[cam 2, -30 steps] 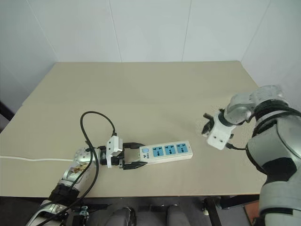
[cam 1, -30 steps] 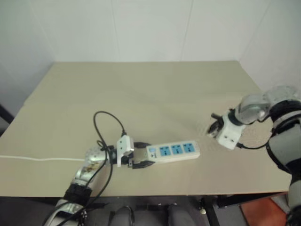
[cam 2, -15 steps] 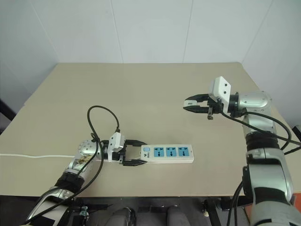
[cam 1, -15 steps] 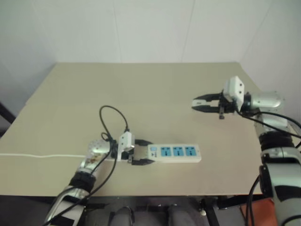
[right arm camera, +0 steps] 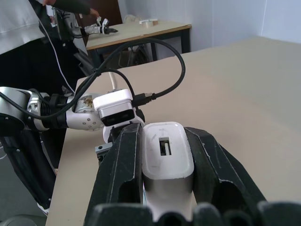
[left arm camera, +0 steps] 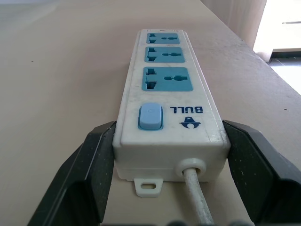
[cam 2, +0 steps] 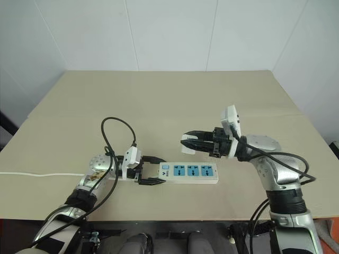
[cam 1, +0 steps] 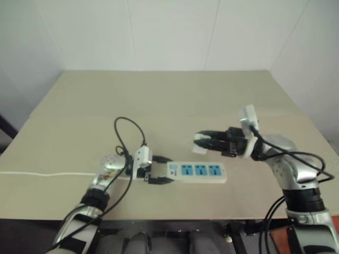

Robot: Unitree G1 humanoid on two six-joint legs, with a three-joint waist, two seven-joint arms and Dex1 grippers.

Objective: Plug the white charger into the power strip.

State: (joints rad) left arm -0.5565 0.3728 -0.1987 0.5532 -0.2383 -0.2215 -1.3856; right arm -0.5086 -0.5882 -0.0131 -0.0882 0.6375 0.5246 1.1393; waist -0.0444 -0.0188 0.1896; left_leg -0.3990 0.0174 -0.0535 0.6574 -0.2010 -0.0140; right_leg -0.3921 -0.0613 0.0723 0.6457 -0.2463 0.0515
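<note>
Left eye view first: at our left, the left gripper (cam 1: 157,172) clamps the switch end of the power strip (cam 1: 197,172), its 2 fingers (left arm camera: 94,174) pressed against either side, the strip flat on the table (cam 1: 175,100). Moving right, the right gripper (cam 2: 189,143) has swung in from the table's right side and now hangs above the strip's 3 sockets, gripping the white charger (right arm camera: 167,155). Insertion is next, though we probably cannot confirm the prongs' facing.

White power strip (left arm camera: 169,122) has three blue socket faces; white charger (right arm camera: 167,157).
</note>
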